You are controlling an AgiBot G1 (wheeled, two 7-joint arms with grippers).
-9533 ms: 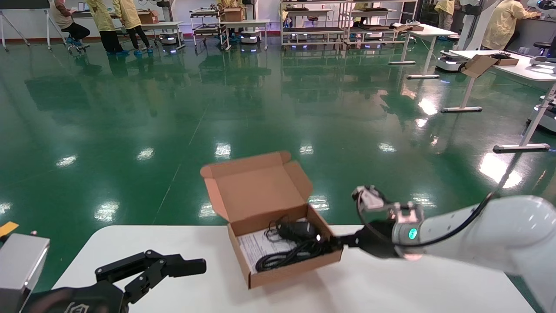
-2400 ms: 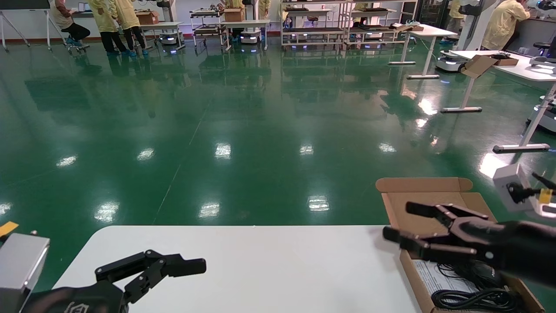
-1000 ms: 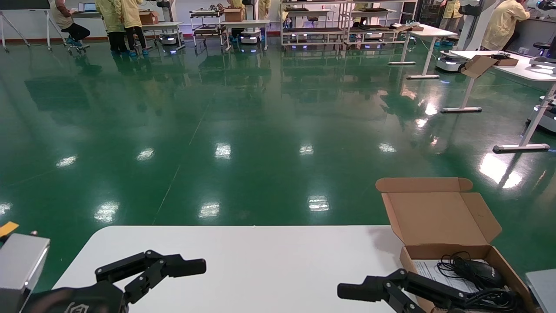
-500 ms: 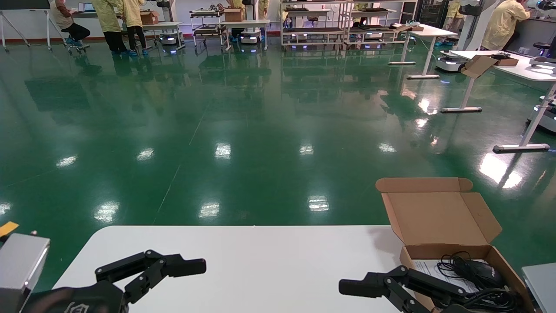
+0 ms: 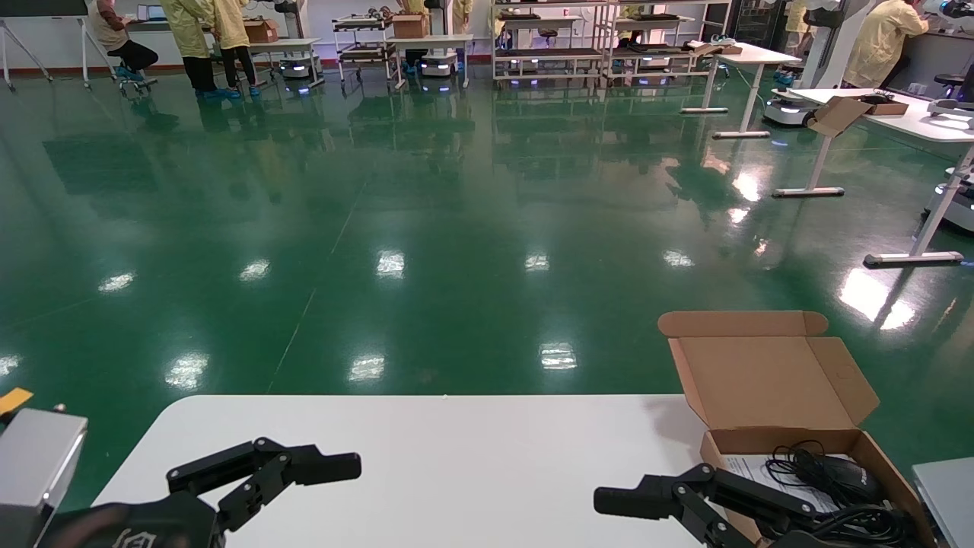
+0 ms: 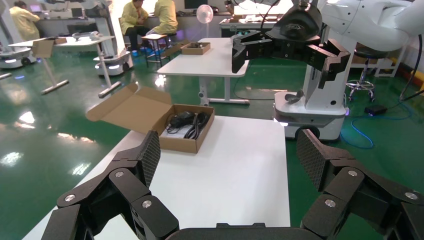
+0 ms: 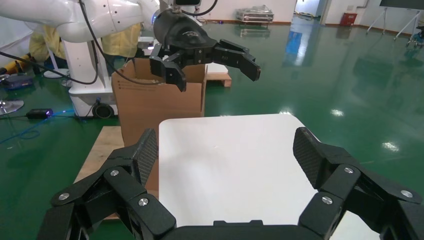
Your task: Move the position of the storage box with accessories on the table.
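The storage box [image 5: 768, 380] stands open at the right end of the white table [image 5: 456, 457], lid up. Inside lie a black mouse [image 5: 837, 470], a coiled black cable [image 5: 867, 521] and a white paper sheet [image 5: 749, 470]. My right gripper [image 5: 647, 510] is open and empty, high at the near edge, just left of the box and apart from it. My left gripper [image 5: 304, 476] is open and empty at the near left. In the left wrist view the box [image 6: 182, 144] shows far across the table, beyond my open left gripper [image 6: 230, 160]. The right wrist view shows its gripper [image 7: 225, 155] over bare tabletop.
A large cardboard carton [image 7: 150, 100] stands on the floor by the table's left end. The green floor [image 5: 456, 228] stretches on beyond the far edge. Other white desks [image 5: 898, 114], racks and people stand far off.
The box went from the table's middle to its right end. My right gripper, at the box 9.5 s ago, has let go and risen away from it. Nothing has moved in the last half second.
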